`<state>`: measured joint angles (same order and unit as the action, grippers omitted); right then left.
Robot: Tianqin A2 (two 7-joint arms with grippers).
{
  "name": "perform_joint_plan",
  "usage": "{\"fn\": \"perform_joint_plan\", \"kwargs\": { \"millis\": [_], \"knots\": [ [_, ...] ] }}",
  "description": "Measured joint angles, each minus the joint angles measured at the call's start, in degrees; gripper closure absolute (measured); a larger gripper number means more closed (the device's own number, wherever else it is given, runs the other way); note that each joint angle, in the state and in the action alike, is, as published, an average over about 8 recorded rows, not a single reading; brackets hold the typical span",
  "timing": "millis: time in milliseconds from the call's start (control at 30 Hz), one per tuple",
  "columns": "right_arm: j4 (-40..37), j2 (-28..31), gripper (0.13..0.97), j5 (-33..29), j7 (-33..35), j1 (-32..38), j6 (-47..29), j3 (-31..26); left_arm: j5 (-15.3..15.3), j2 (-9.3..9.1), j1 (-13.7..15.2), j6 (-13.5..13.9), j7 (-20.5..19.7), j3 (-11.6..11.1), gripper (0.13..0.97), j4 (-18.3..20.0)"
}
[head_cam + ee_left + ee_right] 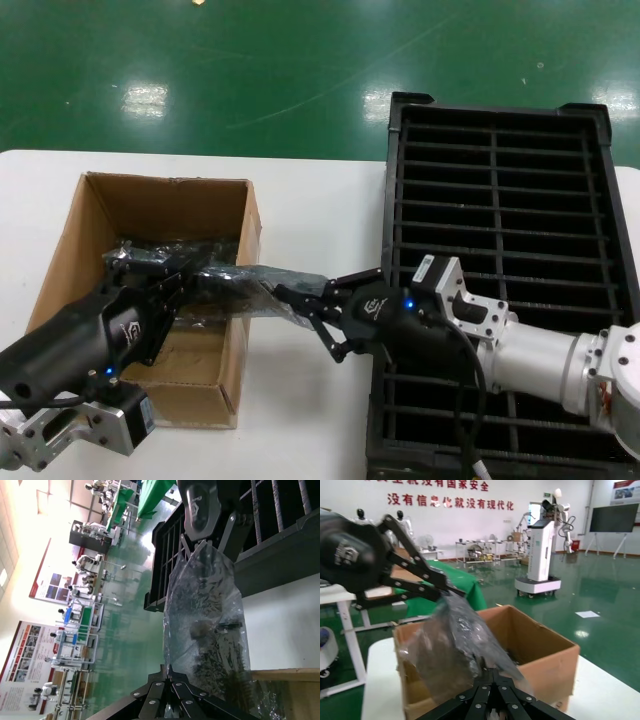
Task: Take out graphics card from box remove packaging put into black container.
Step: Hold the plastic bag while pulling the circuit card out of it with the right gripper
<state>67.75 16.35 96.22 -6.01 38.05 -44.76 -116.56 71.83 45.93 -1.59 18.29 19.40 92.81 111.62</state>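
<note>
The crinkly silvery packaging (pixel 250 280) hangs stretched between both grippers, across the right wall of the brown box (pixel 160 205). My left gripper (pixel 183 283) reaches into the box and is shut on the bag's near end (pixel 205 615). My right gripper (pixel 292 297) is just outside the box's right wall, shut on the other end (pixel 450 640). Dark patches show through the plastic (pixel 201 630), but I cannot make out the graphics card as such. The black container (pixel 500 150) lies to the right, under my right arm.
The box (pixel 540 645) stands on a white table (pixel 310 200), with the black container (pixel 280 555) close beside it. More dark crinkled material lies inside the box (pixel 150 255). Green floor lies beyond the table's far edge.
</note>
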Motion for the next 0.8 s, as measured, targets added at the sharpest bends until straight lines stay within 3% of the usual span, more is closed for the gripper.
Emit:
{"fn": "perform_joint_plan", "kwargs": {
  "millis": [600,800],
  "knots": [
    [-7.8,-3.2,0.961,0.1,5.1,3.1,0.1,0.8,0.0,0.00,0.0,0.0,0.0,0.0,0.957,0.0],
    [-9.7,-4.1,0.922,0.8,6.8,3.9,-0.6,1.4,0.0,0.00,0.0,0.0,0.0,0.0,0.957,0.0]
  ]
}}
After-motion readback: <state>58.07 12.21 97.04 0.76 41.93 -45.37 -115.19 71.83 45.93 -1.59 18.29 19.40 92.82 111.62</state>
